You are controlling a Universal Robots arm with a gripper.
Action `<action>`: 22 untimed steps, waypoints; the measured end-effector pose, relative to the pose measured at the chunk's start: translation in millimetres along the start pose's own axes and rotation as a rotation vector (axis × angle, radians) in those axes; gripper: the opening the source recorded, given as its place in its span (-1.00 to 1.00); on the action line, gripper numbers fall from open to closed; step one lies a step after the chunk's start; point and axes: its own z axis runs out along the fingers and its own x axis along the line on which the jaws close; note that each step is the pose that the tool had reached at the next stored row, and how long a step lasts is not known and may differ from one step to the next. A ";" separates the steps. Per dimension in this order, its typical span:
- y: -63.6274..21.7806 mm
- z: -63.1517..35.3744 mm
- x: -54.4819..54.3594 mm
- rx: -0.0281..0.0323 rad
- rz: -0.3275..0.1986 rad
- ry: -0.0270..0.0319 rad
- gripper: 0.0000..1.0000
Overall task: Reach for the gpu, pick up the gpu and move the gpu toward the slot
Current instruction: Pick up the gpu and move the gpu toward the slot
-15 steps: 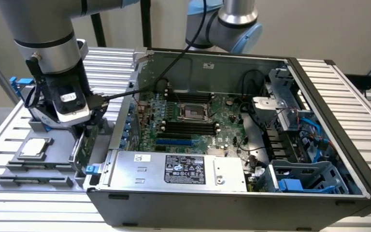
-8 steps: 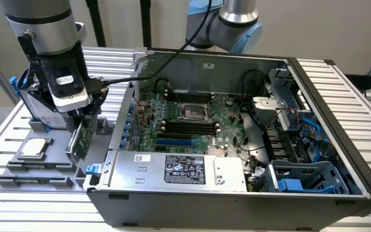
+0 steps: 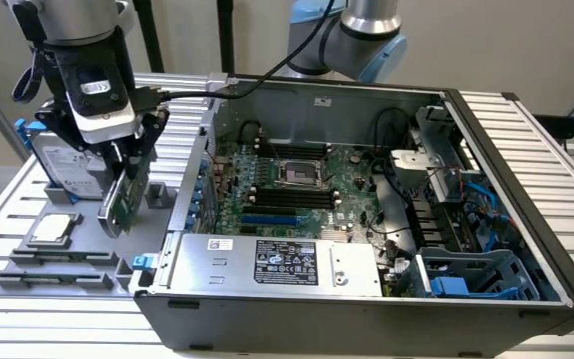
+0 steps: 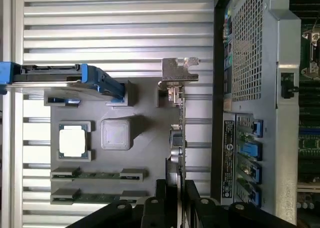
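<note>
The gpu (image 3: 120, 196) is a thin dark-green card standing on edge over the grey fixture tray (image 3: 96, 241), just outside the computer case's left wall in the exterior view. My gripper (image 3: 128, 153) comes down on its top edge. In the wrist view the gpu (image 4: 178, 133) appears edge-on, its metal bracket (image 4: 179, 70) at the far end, and my gripper (image 4: 175, 190) has a finger pressed on each side of the card. Blue slots (image 3: 267, 221) lie on the motherboard (image 3: 302, 187) inside the open case.
On the tray are a silver hard drive in a blue frame (image 3: 63, 161), a square processor chip (image 3: 53, 226) and two memory sticks (image 3: 53, 259). The case's perforated wall (image 4: 250, 62) stands close beside the card. A power supply (image 3: 277, 262) fills the case's near side.
</note>
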 end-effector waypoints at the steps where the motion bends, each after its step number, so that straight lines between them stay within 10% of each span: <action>1: 0.0 -4.6 -1.1 0.0001 0.000 0.0002 -0.47; 9: 0.0 -41.4 -13.6 0.0001 0.000 0.0010 -0.47; 22: -4.2 -92.9 -69.5 -0.0025 0.000 0.0064 -0.47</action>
